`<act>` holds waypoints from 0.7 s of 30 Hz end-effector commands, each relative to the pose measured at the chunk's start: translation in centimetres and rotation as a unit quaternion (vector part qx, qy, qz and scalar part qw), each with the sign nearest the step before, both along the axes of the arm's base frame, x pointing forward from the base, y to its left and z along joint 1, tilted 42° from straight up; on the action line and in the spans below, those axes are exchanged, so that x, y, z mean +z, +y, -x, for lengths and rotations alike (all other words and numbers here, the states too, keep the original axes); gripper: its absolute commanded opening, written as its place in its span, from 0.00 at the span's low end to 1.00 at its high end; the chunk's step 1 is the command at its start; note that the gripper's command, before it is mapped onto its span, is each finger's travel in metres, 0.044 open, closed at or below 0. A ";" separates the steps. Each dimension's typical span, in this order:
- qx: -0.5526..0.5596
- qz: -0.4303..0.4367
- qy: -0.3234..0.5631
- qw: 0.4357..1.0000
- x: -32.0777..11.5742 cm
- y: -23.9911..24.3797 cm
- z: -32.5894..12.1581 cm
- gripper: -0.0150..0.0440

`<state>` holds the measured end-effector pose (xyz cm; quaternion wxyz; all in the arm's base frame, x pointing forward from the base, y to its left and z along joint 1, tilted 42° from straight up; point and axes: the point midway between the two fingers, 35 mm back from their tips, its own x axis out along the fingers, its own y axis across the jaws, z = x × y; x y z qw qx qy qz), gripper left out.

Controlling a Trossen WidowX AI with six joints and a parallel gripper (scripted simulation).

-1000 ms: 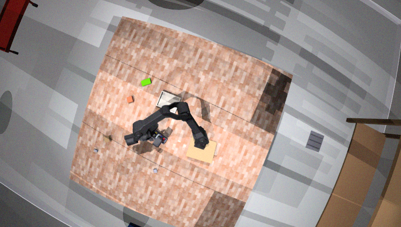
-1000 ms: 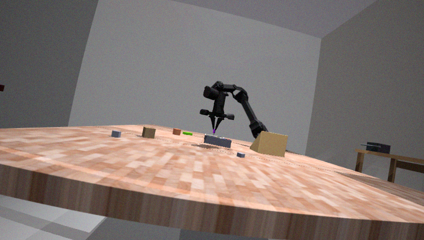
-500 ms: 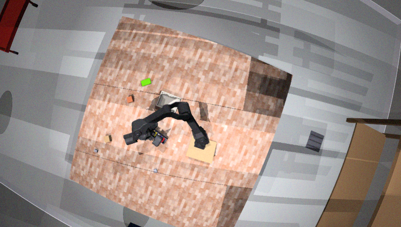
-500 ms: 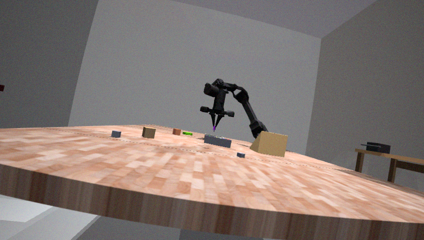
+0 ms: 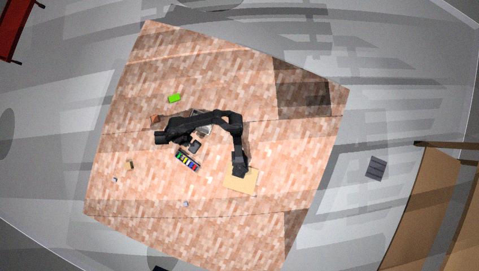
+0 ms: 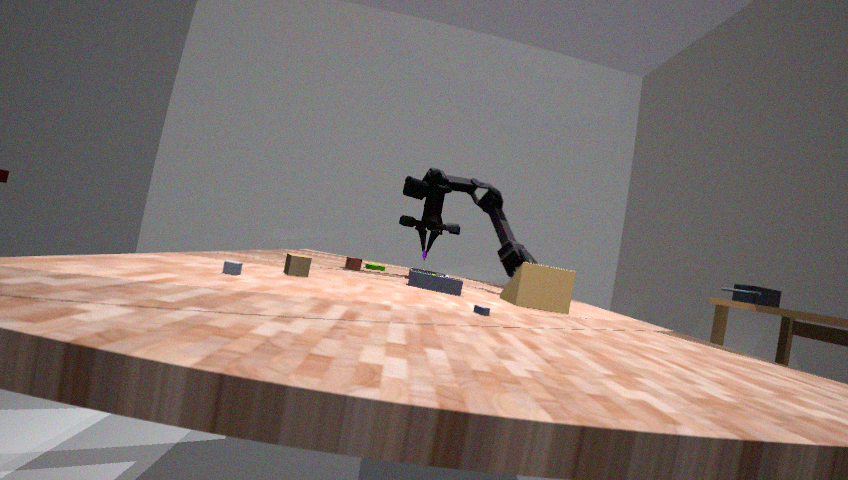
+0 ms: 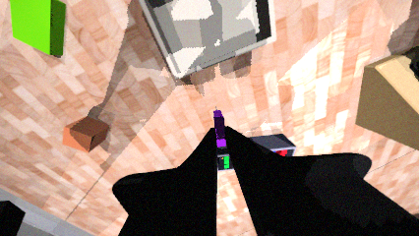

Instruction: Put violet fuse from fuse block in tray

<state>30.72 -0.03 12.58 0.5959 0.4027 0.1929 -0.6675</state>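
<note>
Wrist view: the violet fuse (image 7: pixel 219 129) is pinched between the nearly closed tips of the claw (image 7: pixel 219 140), lifted clear above the fuse block (image 7: pixel 273 145). The tray (image 7: pixel 211 30) lies toward 12 o'clock on the table (image 7: pixel 305 79). A green block (image 7: pixel 37 24) sits at 10 o'clock, a brown cube (image 7: pixel 86 134) at 9.
</note>
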 end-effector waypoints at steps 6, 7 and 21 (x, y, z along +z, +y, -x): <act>0.002 0.007 0.000 1.000 3.9 -4.5 1.7 0.25; 0.002 0.009 0.000 1.000 4.3 -5.0 2.0 0.25; 0.000 0.016 0.000 1.000 6.1 -8.0 3.7 0.25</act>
